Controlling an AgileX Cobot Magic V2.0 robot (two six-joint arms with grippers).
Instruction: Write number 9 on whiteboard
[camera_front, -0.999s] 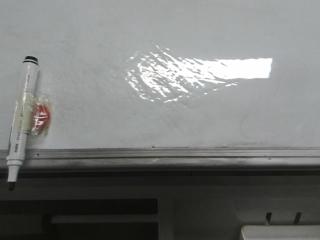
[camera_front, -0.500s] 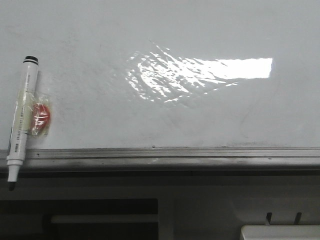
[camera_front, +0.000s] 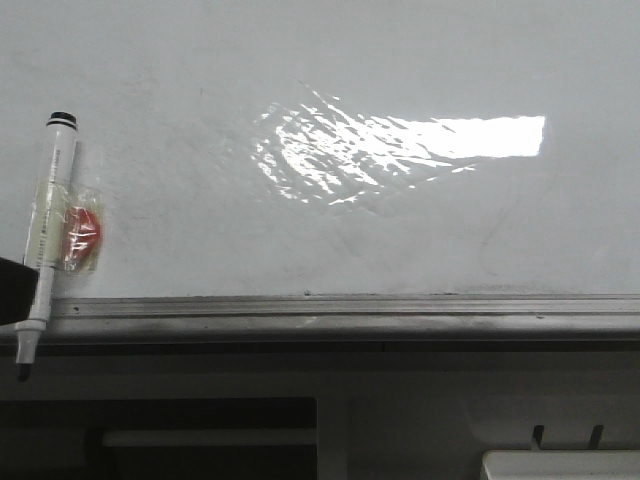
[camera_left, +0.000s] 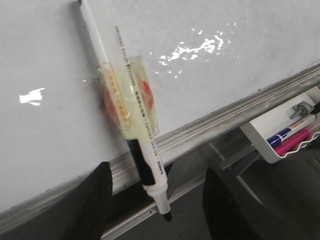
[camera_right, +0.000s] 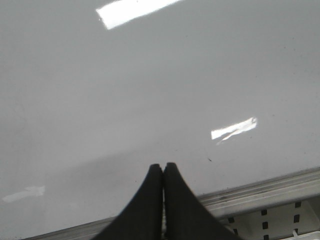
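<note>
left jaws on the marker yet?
Apart. In the left wrist view the left gripper is open, its dark fingers flanking the marker near its tip, with clear gaps on both sides. The marker is still taped to the whiteboard.

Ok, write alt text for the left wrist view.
A white marker with a black band, tip down, sits taped in a clear holder on the whiteboard, crossing its metal rail. The open left gripper flanks its tip; no number is drawn.
</note>
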